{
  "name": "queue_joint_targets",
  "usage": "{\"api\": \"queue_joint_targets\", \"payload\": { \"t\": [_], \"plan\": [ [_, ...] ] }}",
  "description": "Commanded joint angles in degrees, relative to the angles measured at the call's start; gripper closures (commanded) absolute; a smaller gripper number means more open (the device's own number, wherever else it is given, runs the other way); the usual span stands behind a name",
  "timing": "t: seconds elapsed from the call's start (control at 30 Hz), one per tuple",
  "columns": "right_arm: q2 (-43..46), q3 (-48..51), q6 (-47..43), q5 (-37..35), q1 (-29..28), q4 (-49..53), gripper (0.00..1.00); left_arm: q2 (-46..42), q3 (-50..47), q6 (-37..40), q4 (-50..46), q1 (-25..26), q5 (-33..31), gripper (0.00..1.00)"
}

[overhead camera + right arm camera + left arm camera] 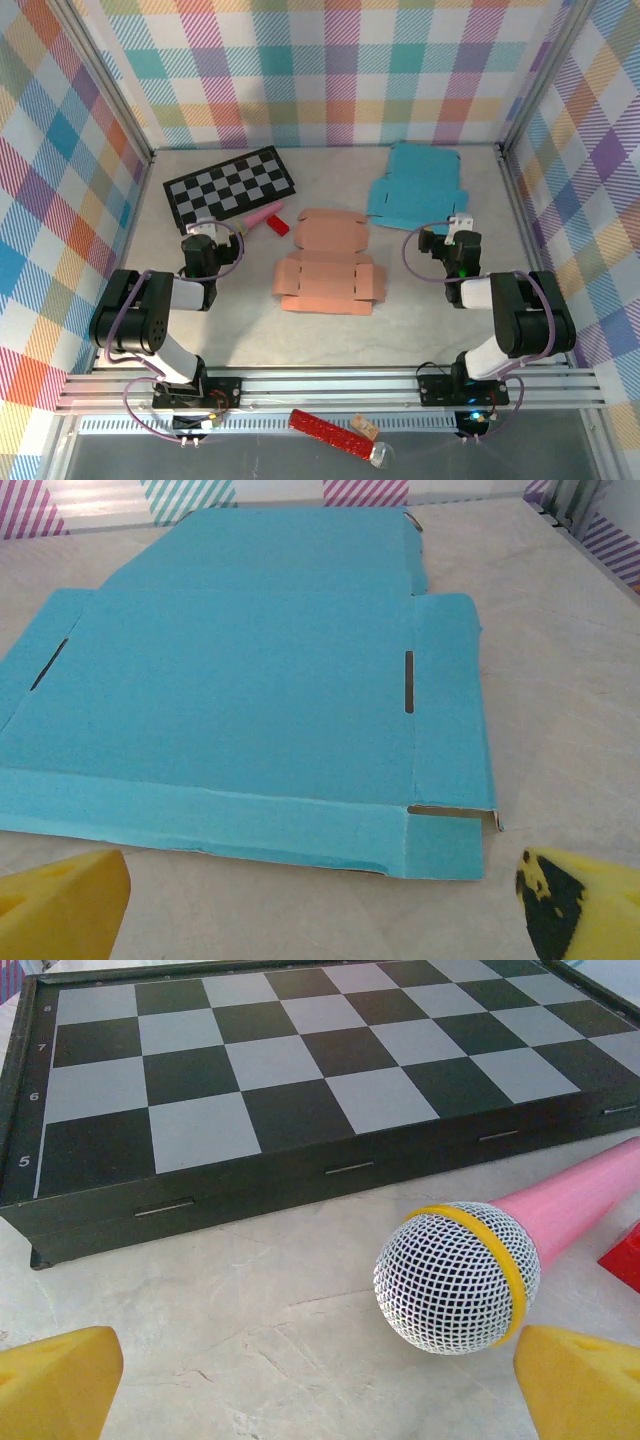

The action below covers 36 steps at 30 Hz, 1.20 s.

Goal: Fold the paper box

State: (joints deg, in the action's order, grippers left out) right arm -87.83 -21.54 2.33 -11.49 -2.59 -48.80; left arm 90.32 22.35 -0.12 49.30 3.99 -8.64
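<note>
An unfolded salmon-pink paper box (327, 263) lies flat at the middle of the table. A second flat box, blue (415, 187) (250, 680), lies at the back right. My left gripper (203, 243) (320, 1390) rests low at the left, open, its yellow fingertips (55, 1380) wide apart over bare table. My right gripper (458, 240) (320, 910) is open too, just short of the blue box's near edge, with nothing between its fingertips (585, 905).
A black-and-grey chessboard (231, 185) (300, 1070) lies at the back left. A pink toy microphone (258, 217) (470, 1270) and a red block (278, 225) sit in front of it. A red packet (330, 432) lies below the front rail.
</note>
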Motion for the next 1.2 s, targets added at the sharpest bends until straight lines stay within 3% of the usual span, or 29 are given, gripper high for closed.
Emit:
{"api": "queue_joint_targets", "payload": {
  "t": [0.0, 0.97, 1.17],
  "plan": [
    [0.05, -0.87, 0.66, 0.15, 0.22, -0.84, 0.01, 0.03, 0.95, 1.00, 0.73, 0.29, -0.66, 0.00],
    [0.10, -0.68, 0.59, 0.15, 0.15, -0.95, 0.01, 0.03, 0.97, 0.96, 0.75, 0.31, -0.65, 0.00],
    [3.11, 5.42, -0.73, 1.00, -0.54, -9.91, 0.01, -4.39, 1.06, 1.83, -2.76, 1.57, -2.86, 0.00]
  ]
}}
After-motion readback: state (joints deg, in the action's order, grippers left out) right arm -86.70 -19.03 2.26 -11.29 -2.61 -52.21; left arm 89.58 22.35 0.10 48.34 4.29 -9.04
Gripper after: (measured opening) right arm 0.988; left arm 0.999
